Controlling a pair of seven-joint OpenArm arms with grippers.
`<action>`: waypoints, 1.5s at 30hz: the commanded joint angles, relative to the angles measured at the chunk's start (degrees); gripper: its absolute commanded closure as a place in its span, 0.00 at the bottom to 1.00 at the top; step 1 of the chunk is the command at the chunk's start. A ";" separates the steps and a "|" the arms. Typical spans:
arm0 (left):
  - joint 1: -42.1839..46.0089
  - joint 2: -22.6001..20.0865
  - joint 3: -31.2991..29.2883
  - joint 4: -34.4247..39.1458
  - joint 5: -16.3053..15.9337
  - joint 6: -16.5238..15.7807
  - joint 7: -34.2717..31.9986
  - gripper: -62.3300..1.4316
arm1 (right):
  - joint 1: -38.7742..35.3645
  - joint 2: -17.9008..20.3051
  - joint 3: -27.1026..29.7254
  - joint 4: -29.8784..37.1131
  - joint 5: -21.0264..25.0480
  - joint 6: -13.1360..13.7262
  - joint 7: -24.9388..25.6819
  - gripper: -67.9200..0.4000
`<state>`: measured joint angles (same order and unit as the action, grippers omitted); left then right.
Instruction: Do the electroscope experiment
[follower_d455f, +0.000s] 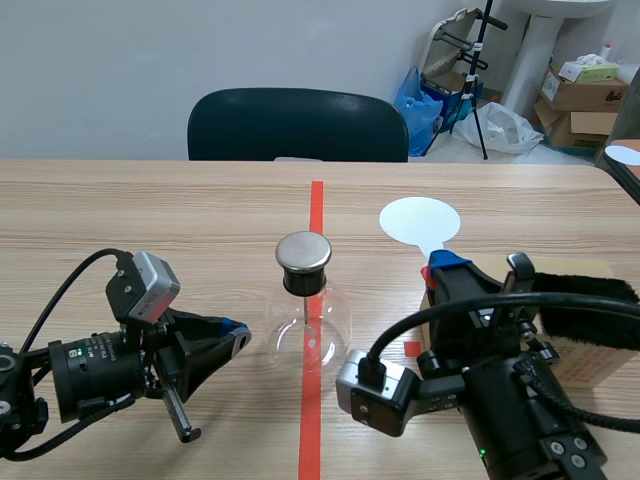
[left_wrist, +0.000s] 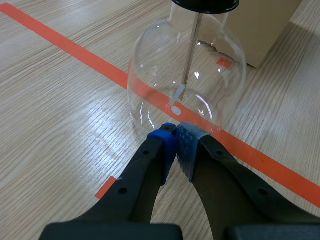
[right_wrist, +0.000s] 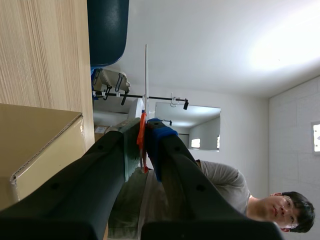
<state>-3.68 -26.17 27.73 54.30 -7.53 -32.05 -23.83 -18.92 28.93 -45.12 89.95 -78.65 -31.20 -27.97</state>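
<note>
My right tool (right_wrist: 142, 137) clamps the white paddle (follower_d455f: 420, 220), right of centre, apart from the mid-frame electroscope (follower_d455f: 306, 305) — touching its cap (follower_d455f: 303, 252) isn't done yet. My left tool (left_wrist: 176, 136), closed empty, points at it.

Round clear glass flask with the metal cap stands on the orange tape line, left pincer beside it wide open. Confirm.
Not open: the left wrist view shows the left pincer shut on nothing. The round clear glass flask does stand on the orange tape line, beside it.
</note>
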 joint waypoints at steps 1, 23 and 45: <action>-0.31 -0.07 -0.52 0.76 -0.72 -0.24 -0.68 0.93 | 0.83 0.28 0.48 0.31 -0.66 -0.63 -0.44 0.98; -0.31 -0.07 -0.52 0.76 -0.72 -0.24 -0.68 0.93 | 0.83 0.26 0.48 0.31 -0.66 -0.63 1.36 0.98; -0.31 -0.07 -0.52 0.76 -0.72 -0.22 -0.68 0.93 | 0.83 0.28 0.59 0.31 -0.90 -0.66 18.36 0.98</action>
<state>-3.68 -26.17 27.73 54.30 -7.53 -32.08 -23.83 -18.92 28.95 -45.08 89.95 -79.13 -31.20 -9.58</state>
